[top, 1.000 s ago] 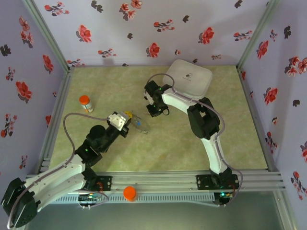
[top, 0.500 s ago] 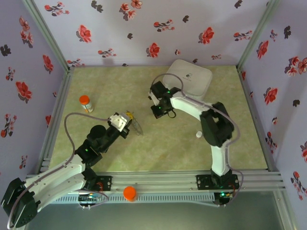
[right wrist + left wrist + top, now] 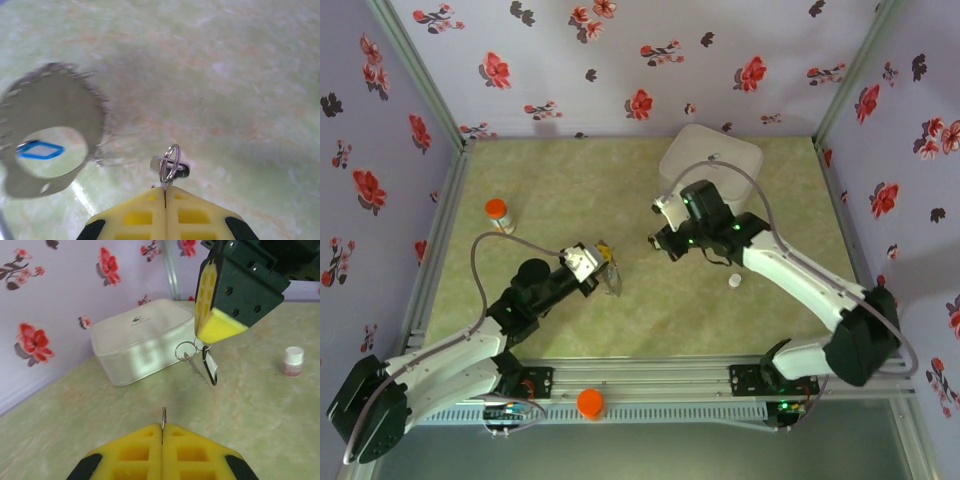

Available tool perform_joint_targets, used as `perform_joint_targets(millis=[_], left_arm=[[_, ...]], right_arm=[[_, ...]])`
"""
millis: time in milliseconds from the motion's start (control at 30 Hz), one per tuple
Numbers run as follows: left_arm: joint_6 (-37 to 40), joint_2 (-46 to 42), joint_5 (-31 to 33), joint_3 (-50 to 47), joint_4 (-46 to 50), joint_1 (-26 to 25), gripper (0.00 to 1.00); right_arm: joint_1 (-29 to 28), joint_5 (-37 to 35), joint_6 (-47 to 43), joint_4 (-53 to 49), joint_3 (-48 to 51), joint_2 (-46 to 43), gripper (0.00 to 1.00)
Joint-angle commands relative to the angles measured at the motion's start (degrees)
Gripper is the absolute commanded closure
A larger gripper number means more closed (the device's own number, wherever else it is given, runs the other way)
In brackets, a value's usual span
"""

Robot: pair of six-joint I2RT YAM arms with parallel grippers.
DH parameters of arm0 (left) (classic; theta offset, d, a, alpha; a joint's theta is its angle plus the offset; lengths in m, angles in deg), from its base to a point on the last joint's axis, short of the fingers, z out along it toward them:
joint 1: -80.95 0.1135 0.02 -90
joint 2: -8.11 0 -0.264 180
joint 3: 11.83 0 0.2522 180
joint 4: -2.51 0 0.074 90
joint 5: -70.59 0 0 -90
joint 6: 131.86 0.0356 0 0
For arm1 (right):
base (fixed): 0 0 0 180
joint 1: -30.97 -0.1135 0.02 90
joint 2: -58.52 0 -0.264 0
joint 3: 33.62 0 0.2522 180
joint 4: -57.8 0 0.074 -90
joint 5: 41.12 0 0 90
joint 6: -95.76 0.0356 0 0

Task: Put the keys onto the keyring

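Keyring pinched in left gripper; black-and-silver key pinched in right gripper nearby.

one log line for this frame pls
left gripper: shut on keyring | right gripper: shut on black key by its small ring | black key not yet on keyring

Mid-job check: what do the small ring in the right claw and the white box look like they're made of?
Small ring: bright metal wire, likely steel; it is silvery and glints, pinched in the right claw. White box: probably smooth matte plastic, given rounded corners and a soft sheen; a fabric-covered case cannot be ruled out.
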Motion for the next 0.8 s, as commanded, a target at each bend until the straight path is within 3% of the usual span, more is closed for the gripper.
perform_joint_targets(millis=[0, 100, 167, 233, 267, 333, 467, 767], left_arm=[[-2.2, 0.1, -7.1, 0.0, -8.2, 0.4, 1.00], [-1.8, 0.2, -9.4, 1.1, -6.4, 0.4, 1.00], [-0.8, 0.4, -10.3, 1.9, -4.7, 0.3, 1.00], [-0.3, 0.8, -10.6, 2.3, -4.4, 0.3, 1.00], [0.1, 1.1, -10.7, 2.5, -4.4, 0.3, 1.00], [0.6, 1.5, -10.6, 3.0, -3.8, 0.3, 1.00], [0.3, 2.5, -12.4, 3.5, -4.7, 0.3, 1.00], [-2.5, 3.5, -17.7, 5.2, -4.4, 0.3, 1.00]], right_arm=[[-1.5, 5.8, -9.4, 2.0, 3.9, -6.0, 1.00], [-8.9, -8.1, -20.4, -0.2, 6.7, -10.1, 1.00], [-15.2, -27.3, -27.3, 3.6, 10.0, -11.4, 1.00], [-16.9, -40.7, -28.3, 8.8, 12.3, -12.0, 1.00], [-16.8, -41.8, -27.5, 10.1, 13.0, -12.8, 1.00], [-16.8, -36.7, -25.0, 11.3, 14.3, -15.0, 1.00], [-14.1, -16.2, -18.7, 16.2, 18.2, -19.8, 1.00], [-14.3, -4.1, -26.7, 12.3, 19.1, -20.1, 1.00]])
